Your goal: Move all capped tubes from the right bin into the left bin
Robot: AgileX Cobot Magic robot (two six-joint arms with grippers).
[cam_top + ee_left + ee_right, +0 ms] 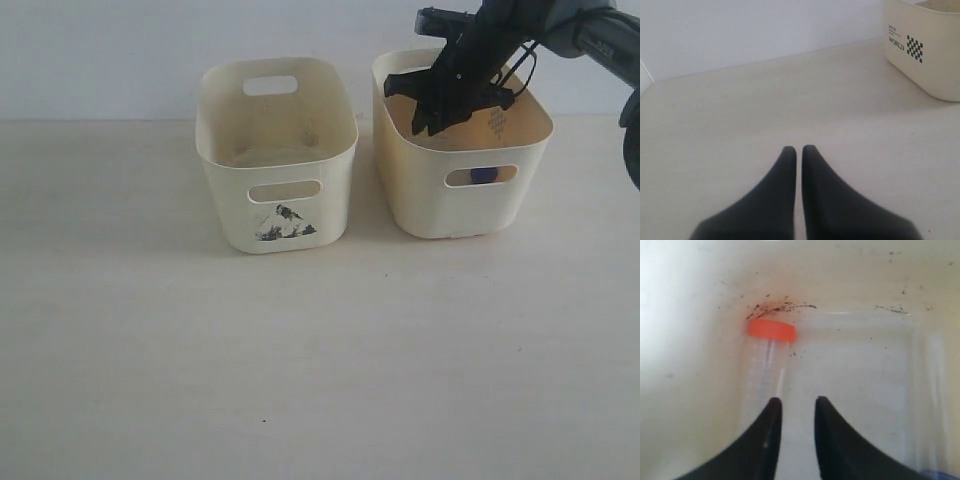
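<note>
You have two bins side by side on the table (300, 380), and two capped tubes to account for.

The left bin (232, 205) is the paler one, with a dark smudgy mark (283, 222) under its front slot. The right bin (420, 200) is the yellower one, and both tubes are in it. The orange-capped tube (765, 370) lies on the floor with its cap (771, 330) towards a wall flecked with dark specks (782, 306). Of the second tube you see the clear body, and a dark blue cap (483, 175) through the right bin's front handle slot.

Your right gripper (798, 405) reaches down inside the right bin. Its jaws stand a little apart with nothing between them. One fingertip sits just beside the clear body of the orange-capped tube, and you cannot tell whether it touches.

Your left gripper (799, 150) hangs over bare table. Its jaws are closed to a thin slit and hold nothing. Its camera also catches the corner of a cream tub (935, 75) printed with "WORLD" and a checker patch. That is the left bin.
</note>
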